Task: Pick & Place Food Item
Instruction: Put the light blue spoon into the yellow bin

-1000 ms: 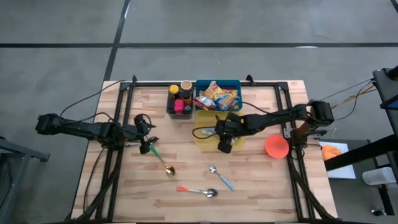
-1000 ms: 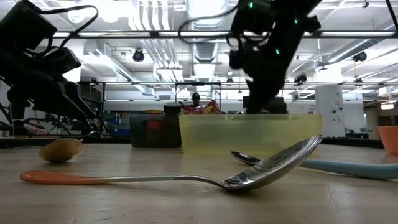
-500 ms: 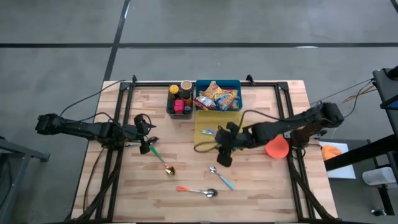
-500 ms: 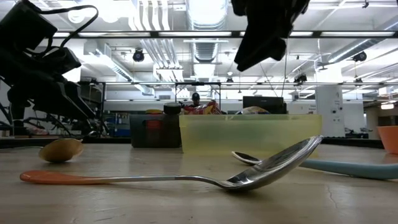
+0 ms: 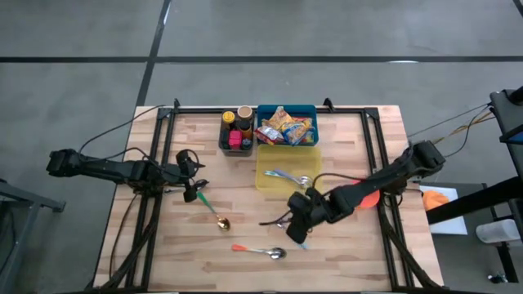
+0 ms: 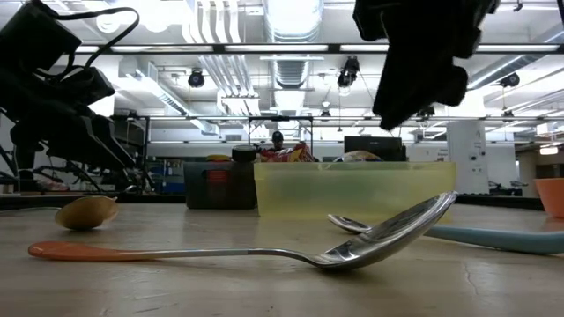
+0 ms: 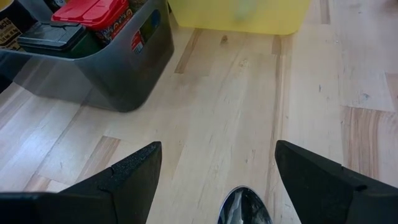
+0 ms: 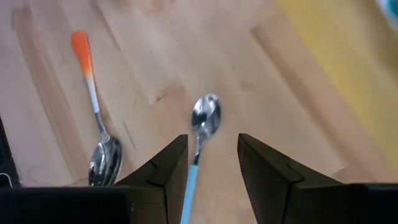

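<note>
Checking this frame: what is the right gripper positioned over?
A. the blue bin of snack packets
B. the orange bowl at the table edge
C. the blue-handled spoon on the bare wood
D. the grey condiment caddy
C. In the high view the right gripper hangs over the blue-handled spoon, and its wrist view shows that spoon between its open fingers, empty, with the orange-handled spoon beside it.

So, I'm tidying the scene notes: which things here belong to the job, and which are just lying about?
In the job:
- right gripper, open, above the blue-handled spoon
- yellow bin, already holding a spoon

Lying about:
- orange-handled spoon
- green-handled spoon by the waiting left gripper
- snack bin
- grey bin
- orange bowl
</note>
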